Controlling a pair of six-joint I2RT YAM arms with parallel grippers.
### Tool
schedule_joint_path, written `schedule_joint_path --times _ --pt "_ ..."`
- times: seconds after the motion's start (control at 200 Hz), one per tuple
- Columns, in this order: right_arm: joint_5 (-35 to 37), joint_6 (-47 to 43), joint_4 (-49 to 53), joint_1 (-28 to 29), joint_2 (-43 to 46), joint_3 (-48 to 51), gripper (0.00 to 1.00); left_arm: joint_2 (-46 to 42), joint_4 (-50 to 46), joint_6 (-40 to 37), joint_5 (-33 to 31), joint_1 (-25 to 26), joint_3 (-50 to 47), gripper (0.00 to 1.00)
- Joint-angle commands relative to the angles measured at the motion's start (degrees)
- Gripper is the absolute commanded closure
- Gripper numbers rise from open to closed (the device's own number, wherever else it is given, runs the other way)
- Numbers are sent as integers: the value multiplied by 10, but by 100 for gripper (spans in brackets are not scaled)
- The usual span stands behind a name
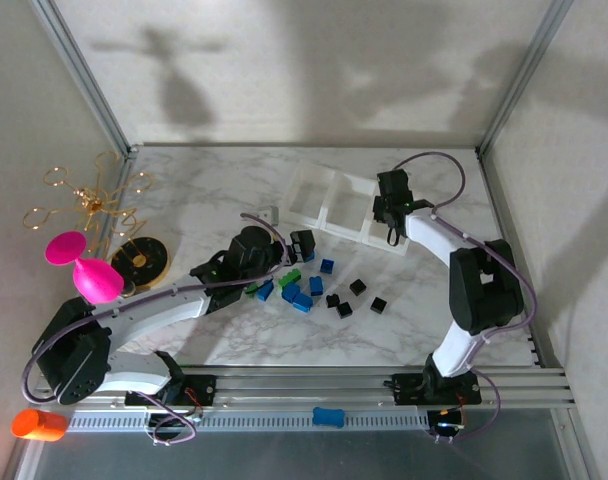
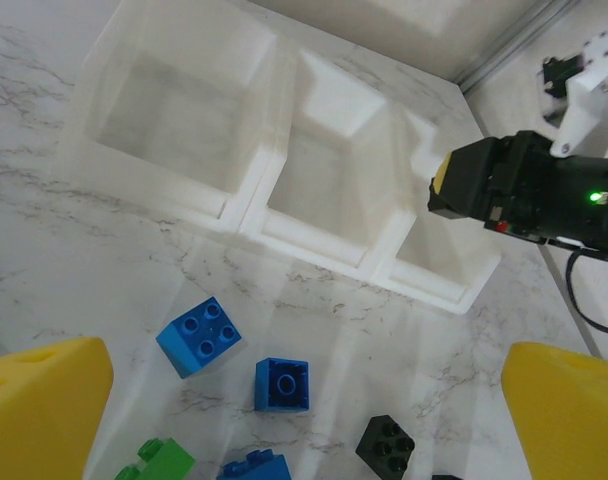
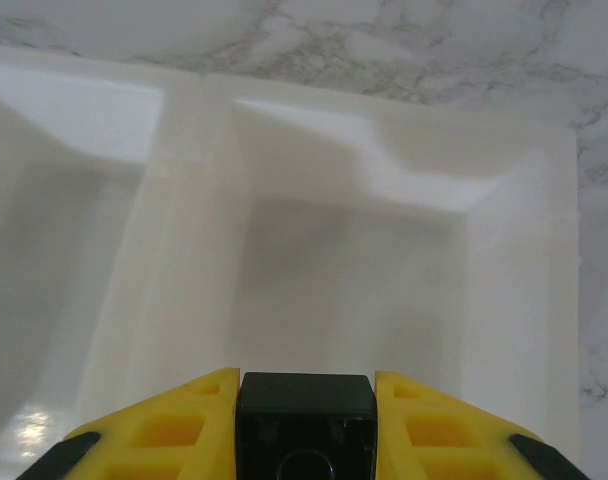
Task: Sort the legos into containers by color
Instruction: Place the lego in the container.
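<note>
The containers (image 1: 329, 200) are three joined white bins at the back middle of the table, and all three look bare inside. My right gripper (image 1: 392, 232) hangs over the right-hand bin (image 3: 354, 290), shut on a black lego (image 3: 304, 415). The yellow fingers (image 3: 154, 430) press both sides of that lego. My left gripper (image 1: 304, 245) is open above the loose legos, its yellow pads (image 2: 44, 410) spread wide. Below it lie a blue lego (image 2: 198, 336), an upturned blue lego (image 2: 282, 385), a black lego (image 2: 386, 446) and a green lego (image 2: 156, 462).
More blue (image 1: 302, 297), green (image 1: 289, 278) and black (image 1: 378, 304) legos are scattered mid-table. A gold wire stand (image 1: 89, 200), a pink object (image 1: 84, 265) and a black disc (image 1: 141, 260) stand at the left. An orange cylinder (image 1: 39, 424) and a blue oblong piece (image 1: 327, 416) lie near the rail.
</note>
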State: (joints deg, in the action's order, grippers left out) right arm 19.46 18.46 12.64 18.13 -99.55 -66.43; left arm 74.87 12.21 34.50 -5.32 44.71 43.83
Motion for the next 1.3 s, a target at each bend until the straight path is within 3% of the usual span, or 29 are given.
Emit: schedule_joint_path --times 0.0,0.355,0.691,0.981,1.292 --pt "15 0 -22 -7 -17 -16 72 9 18 -9 6 5 17 0" --pt "22 -10 -17 -12 -16 -20 58 8 12 -14 3 5 20 0" --pt "-7 -6 9 -10 40 -18 53 -8 1 -19 4 5 26 0" --pt "-52 32 64 24 127 37 43 -45 -15 -6 14 6 3 0" --pt "-39 140 158 102 243 151 36 -91 -35 20 20 23 -47 1"
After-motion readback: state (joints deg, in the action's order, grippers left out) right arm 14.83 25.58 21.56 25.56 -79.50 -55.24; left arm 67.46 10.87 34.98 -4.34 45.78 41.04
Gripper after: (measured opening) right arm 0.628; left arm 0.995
